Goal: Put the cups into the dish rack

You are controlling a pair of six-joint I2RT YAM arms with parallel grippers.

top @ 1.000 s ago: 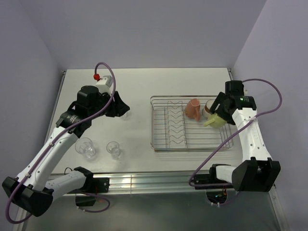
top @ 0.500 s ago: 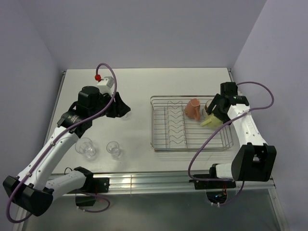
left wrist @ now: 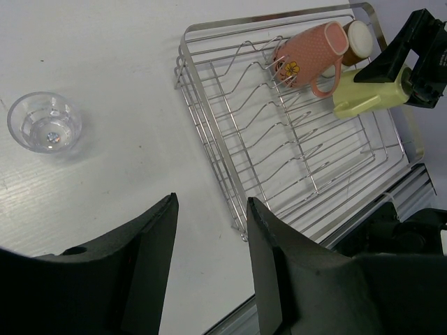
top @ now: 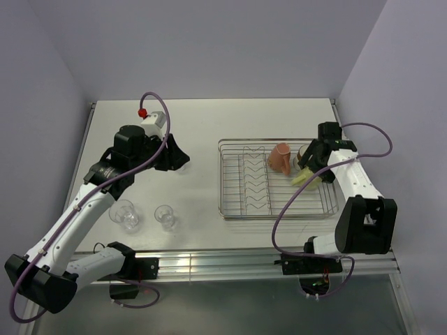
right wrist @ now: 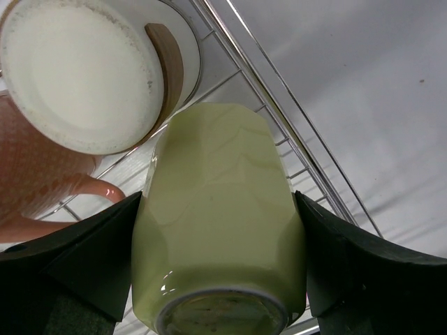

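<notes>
The chrome wire dish rack [top: 255, 204] lies right of centre. A pink mug [top: 280, 156] and a brown cup [top: 303, 153] lie tipped at its far end. My right gripper [top: 311, 169] is shut on a pale yellow-green mug [right wrist: 216, 209], held tilted just over the rack's right side [right wrist: 279, 112], beside the brown cup's white base [right wrist: 80, 73]. My left gripper [left wrist: 209, 202] hangs open and empty over the bare table, left of the rack [left wrist: 209, 132]. A clear tumbler [left wrist: 45, 121] stands below it. Two more tumblers [top: 125, 213] [top: 165, 216] stand near the front left.
Grey walls close in the white table at the back and on both sides. An aluminium rail [top: 209, 264] runs along the near edge between the arm bases. A purple cable loops over each arm.
My right gripper has carried the yellow-green mug a little left and down, closer to the brown cup in the rack. The left arm has barely shifted.
</notes>
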